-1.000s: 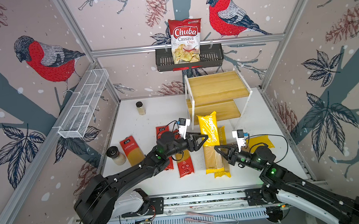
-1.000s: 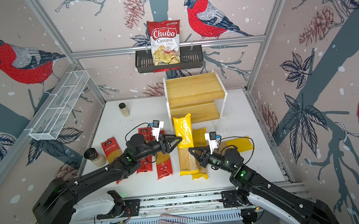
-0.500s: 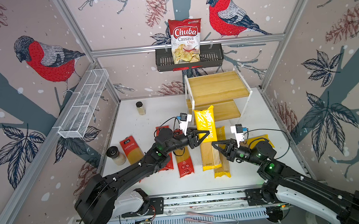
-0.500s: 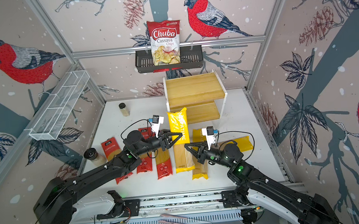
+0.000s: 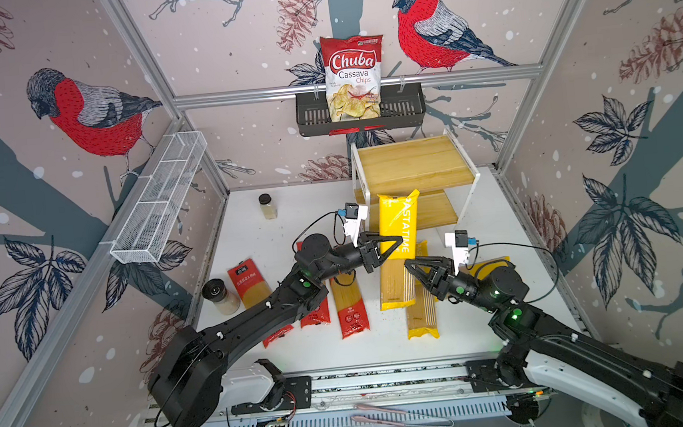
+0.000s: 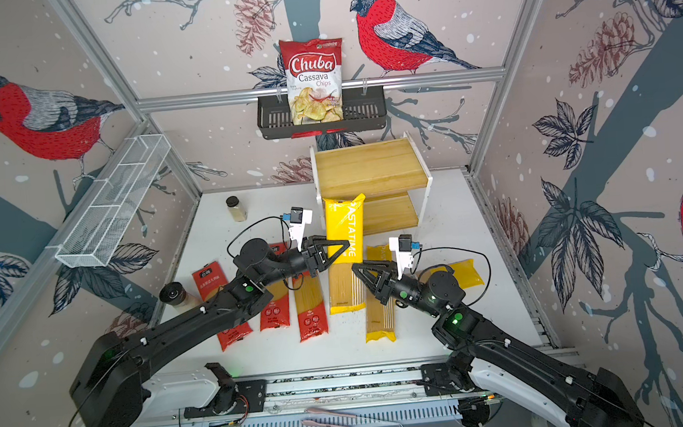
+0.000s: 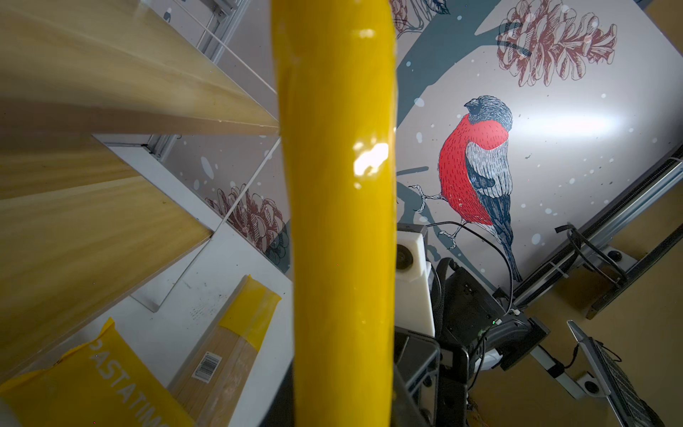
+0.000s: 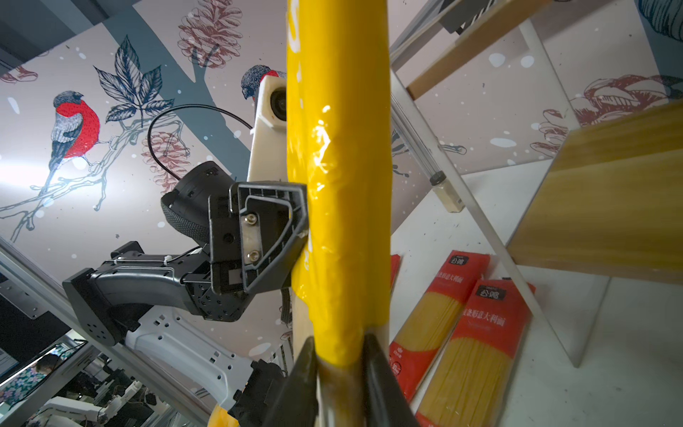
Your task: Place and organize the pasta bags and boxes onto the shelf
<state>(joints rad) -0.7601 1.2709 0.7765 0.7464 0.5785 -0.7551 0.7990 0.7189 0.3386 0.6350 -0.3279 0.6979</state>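
A yellow PASTATIME pack (image 5: 398, 235) (image 6: 345, 231) hangs nearly upright above the table, just in front of the shelf (image 5: 415, 167) (image 6: 369, 166). My left gripper (image 5: 392, 246) (image 7: 342, 406) is shut on its yellow middle (image 7: 340, 185). My right gripper (image 5: 408, 265) (image 8: 340, 369) has a finger pressed against each side of the pack's clear lower part (image 8: 340, 166). Both wooden boards are bare. Another yellow pack (image 5: 421, 304) lies flat on the table, and a third (image 5: 485, 265) is partly behind the right arm. Red packs (image 5: 349, 305) (image 5: 249, 280) lie under the left arm.
Two spice jars (image 5: 267, 205) (image 5: 219, 295) stand on the left of the white table. A black basket (image 5: 406, 109) holding a Chuba chips bag hangs on the back wall. A white wire basket (image 5: 159, 199) hangs on the left wall. Tongs (image 5: 398, 420) lie in front of the rail.
My left gripper has shut on the yellow pack, where one second ago its jaws stood open beside it. The pack has risen and moved toward the shelf, with both grippers following.
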